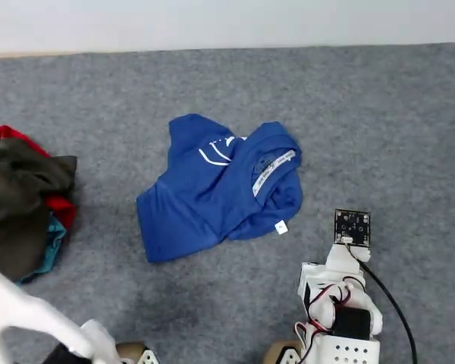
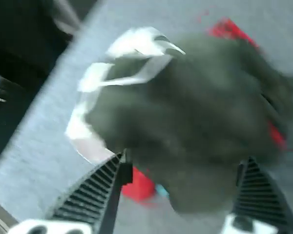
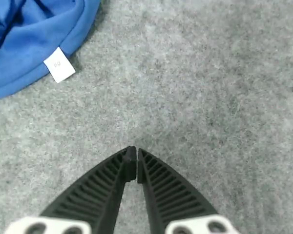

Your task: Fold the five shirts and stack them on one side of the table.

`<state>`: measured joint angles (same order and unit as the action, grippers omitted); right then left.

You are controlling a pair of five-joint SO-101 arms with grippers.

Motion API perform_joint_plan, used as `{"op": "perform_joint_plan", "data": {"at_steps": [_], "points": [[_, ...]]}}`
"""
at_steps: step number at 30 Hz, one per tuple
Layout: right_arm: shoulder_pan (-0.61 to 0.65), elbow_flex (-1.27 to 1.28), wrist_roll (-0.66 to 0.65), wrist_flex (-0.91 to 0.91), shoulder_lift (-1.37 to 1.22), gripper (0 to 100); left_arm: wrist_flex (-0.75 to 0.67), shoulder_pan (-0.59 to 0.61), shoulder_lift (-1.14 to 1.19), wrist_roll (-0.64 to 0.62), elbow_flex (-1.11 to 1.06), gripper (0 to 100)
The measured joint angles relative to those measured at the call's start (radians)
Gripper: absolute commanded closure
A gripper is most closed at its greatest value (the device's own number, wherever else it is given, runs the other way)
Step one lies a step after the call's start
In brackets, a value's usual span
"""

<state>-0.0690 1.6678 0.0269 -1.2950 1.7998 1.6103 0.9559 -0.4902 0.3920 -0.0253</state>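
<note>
Left claw (image 2: 185, 161): open wide, jaws either side of the dark shirt (image 2: 200, 122), nothing pinched. Can't tell if it touches the cloth.
Right claw (image 3: 132, 163): closed, tips together, empty. Sits low over bare table (image 1: 379, 114), near the blue shirt's tag (image 3: 59, 64).
Blue shirt (image 1: 205, 205): mid-table, rumpled, collar end flopped over the body. Not a clean fold.
Heap: at the table edge on the left arm's side. Dark shirt on top, red shirt (image 1: 61, 206) under it, teal shirt (image 1: 51, 246) peeking out below. All bunched, none look folded.
Count: four shirts identifiable. Can't pick out the fifth; may be buried in the heap.
Done: by my read, nothing finished. No flat folded shirt and no tidy stack anywhere.
To do: fold the blue one, pull each shirt out of the heap, fold it, stack all on one side.
Progress: looks like the very start.
</note>
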Motion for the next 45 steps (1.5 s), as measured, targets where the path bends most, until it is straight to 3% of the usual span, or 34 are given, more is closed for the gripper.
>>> {"op": "perform_joint_plan", "data": {"at_steps": [4, 17, 21, 25, 30, 37, 45], "points": [[0.000, 0.000, 0.000, 0.000, 0.000, 99.0, 0.110, -0.078, -0.052, 0.000, 0.000, 67], [0.000, 0.000, 0.000, 0.000, 0.000, 99.0, 0.120, -0.239, -0.187, -0.017, -0.175, 67], [0.000, 0.000, 0.000, 0.000, 0.000, 99.0, 0.121, -0.319, -0.249, -0.077, -0.181, 67], [0.000, 0.000, 0.000, 0.000, 0.000, 99.0, 0.121, -0.489, -0.295, -0.221, -0.181, 67], [0.000, 0.000, 0.000, 0.000, 0.000, 99.0, 0.123, -0.784, -0.299, -0.428, -0.190, 72], [0.000, 0.000, 0.000, 0.000, 0.000, 99.0, 0.123, -1.217, -0.299, -0.451, -0.325, 78], [0.000, 0.000, 0.000, 0.000, 0.000, 99.0, 0.086, -1.295, -0.298, -0.450, -0.462, 86]]}}
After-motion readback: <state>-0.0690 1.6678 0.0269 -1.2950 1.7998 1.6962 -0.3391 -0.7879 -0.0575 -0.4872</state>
